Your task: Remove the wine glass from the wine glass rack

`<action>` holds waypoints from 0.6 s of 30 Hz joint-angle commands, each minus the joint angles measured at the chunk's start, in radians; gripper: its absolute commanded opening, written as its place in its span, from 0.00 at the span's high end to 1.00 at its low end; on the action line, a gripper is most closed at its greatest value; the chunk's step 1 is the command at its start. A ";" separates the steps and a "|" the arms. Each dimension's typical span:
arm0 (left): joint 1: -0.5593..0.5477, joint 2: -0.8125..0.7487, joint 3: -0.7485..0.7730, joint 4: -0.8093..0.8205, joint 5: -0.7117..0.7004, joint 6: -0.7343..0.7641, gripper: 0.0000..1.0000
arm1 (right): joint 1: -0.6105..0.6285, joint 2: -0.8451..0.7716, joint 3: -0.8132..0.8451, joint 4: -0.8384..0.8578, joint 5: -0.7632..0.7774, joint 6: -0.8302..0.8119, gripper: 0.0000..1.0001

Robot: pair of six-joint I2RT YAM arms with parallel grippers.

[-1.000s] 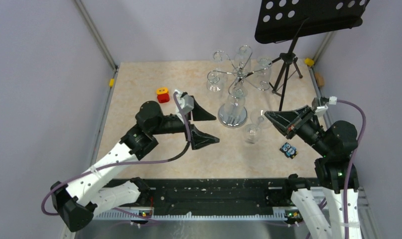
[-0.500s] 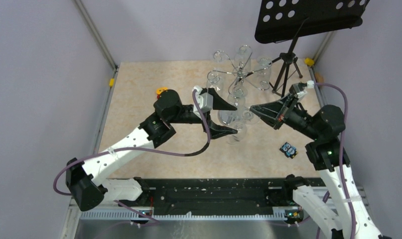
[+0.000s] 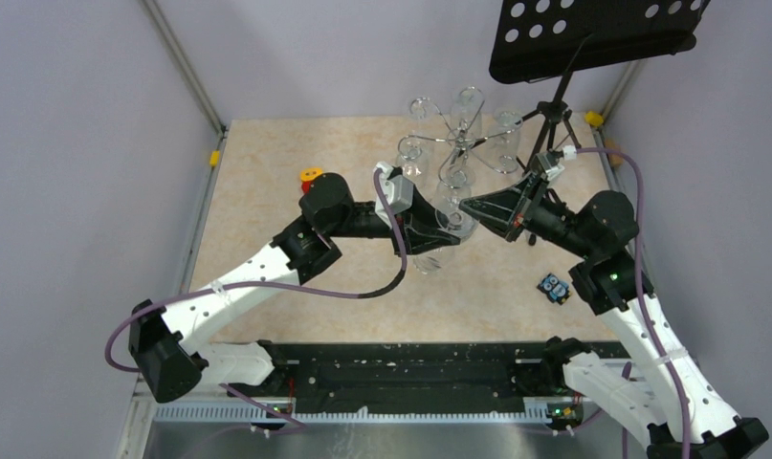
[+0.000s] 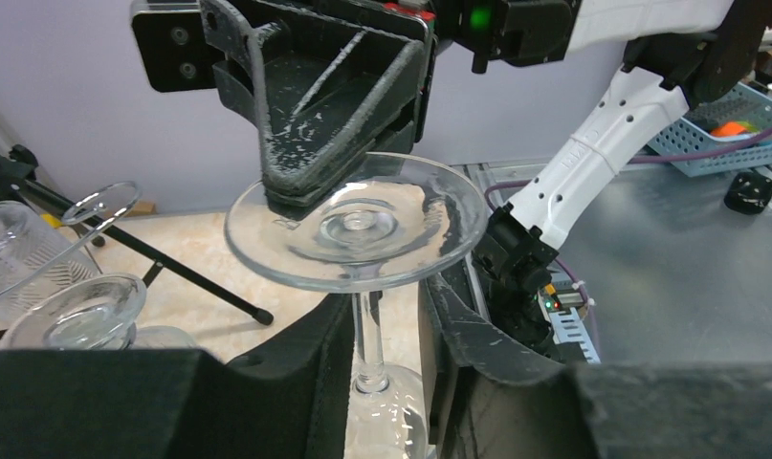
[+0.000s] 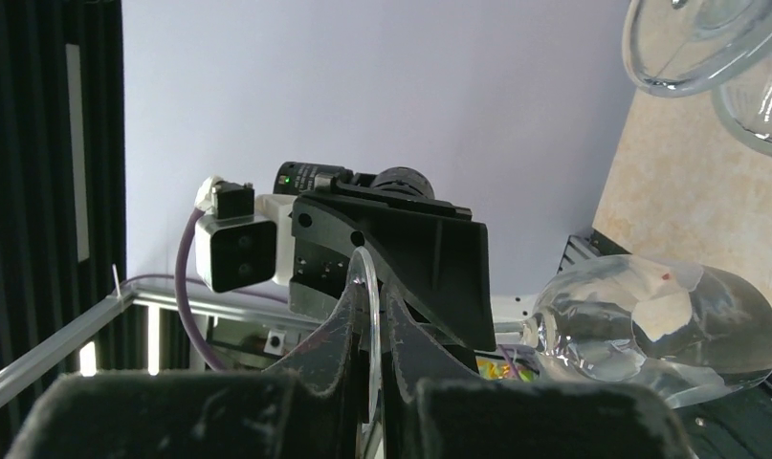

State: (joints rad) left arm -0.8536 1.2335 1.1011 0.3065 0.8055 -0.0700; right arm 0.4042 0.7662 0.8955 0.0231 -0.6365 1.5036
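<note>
The clear wine glass is held above the mottled beige counter, just in front of the chrome wire wine glass rack with its curled arms. The right tool pinches the rim of the flat round foot. The left tool straddles the thin stem, with a gap on 1 side.

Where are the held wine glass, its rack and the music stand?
wine glass [image 4: 360,225]: left wrist view, foot centre.
wine glass rack [image 3: 461,143]: top external view, hub of arms.
music stand [image 3: 592,43]: top external view, black tray.
</note>
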 commanded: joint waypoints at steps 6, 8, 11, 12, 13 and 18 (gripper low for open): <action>-0.005 -0.030 0.012 0.003 -0.045 -0.054 0.99 | 0.007 0.015 -0.036 0.246 -0.010 0.079 1.00; -0.004 -0.032 0.018 -0.006 -0.057 -0.054 1.00 | 0.007 0.023 -0.029 0.257 -0.017 0.077 1.00; -0.005 -0.045 0.016 0.014 -0.098 -0.081 1.00 | 0.007 0.029 -0.020 0.241 -0.014 0.043 0.77; -0.004 -0.053 0.016 0.022 -0.121 -0.093 1.00 | 0.008 0.025 -0.022 0.226 -0.004 0.026 0.64; -0.004 -0.062 0.015 0.027 -0.162 -0.108 1.00 | 0.007 0.013 -0.026 0.214 0.012 0.008 0.46; -0.004 -0.132 0.005 0.035 -0.360 -0.154 1.00 | 0.007 -0.040 -0.037 0.131 0.096 -0.103 0.13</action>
State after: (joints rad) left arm -0.8558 1.1950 1.1007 0.2680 0.6262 -0.1658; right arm 0.4053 0.7780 0.8490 0.1539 -0.6075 1.5002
